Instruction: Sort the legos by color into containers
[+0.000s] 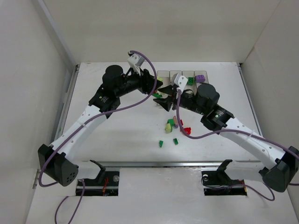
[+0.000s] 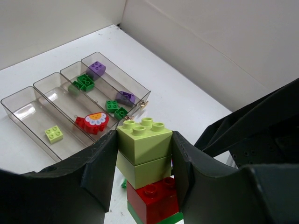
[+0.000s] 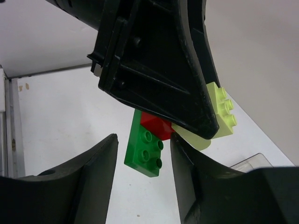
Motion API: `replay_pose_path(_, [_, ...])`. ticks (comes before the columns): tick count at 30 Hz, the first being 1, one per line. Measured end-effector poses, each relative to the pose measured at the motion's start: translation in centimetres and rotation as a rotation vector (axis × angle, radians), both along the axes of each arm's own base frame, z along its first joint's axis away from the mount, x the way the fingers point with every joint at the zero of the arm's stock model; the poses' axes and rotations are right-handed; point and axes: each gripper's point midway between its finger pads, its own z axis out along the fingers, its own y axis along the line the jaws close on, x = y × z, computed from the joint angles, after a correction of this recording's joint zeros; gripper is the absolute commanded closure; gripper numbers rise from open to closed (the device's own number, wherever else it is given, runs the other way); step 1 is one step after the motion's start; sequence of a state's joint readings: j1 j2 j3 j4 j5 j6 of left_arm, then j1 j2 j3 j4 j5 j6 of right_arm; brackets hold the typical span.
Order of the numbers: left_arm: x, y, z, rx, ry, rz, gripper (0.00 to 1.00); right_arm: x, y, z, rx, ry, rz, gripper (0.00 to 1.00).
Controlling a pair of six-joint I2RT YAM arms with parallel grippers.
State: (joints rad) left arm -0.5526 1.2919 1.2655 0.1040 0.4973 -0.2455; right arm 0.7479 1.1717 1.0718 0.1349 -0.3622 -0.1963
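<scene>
Left wrist shows left fingers point(image 2: 99, 173) pinching a lego clump point(image 2: 145, 156).

White box all round, nothing fancy

A white table point(image 1: 126, 135) is boxed in by a blank back wall point(image 1: 154, 28) across the top of the overhead view, with a left panel point(image 1: 23, 93) and a right panel point(image 1: 275, 70) set at the sides. A metal rail point(image 1: 154, 164) is run along the lower middle. Everything's lit evenly, and only soft shadows are cast.
</scene>
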Motion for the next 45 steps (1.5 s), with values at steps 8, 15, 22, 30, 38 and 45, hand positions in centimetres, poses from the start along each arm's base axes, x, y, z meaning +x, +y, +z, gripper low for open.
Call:
replay_pose_path(8, [0.3,0.3,-0.3,0.006,0.011,0.015,1.0,0.7,0.5,-1.3,-0.027,0.016,-0.003,0.8])
replay_pose_path(15, [0.6,0.6,-0.2,0.004,0.01,0.026,1.0,0.7,0.5,-1.4,-0.03,0.019,-0.004,1.0])
replay_pose_path(22, [2.0,2.0,-0.4,0.012,0.003,0.077,1.0,0.5,0.3,-1.7,-0.034,0.023,-0.004,1.0])
replay_pose_path(30, [2.8,2.4,-0.7,0.048,-0.038,0.106,1.0,1.1,-0.4,-3.7,-0.07,0.061,-0.056,1.0])
replay_pose_path(38, [2.3,2.4,-0.4,0.048,-0.069,0.037,1.0,2.9,-2.6,-8.0,-0.134,0.161,-0.203,1.0])
replay_pose_path(45, [-3.6,0.4,1.4,-0.083,-0.097,-0.393,1.0,6.0,-6.9,-9.8,-0.103,0.264,-0.353,1.0])
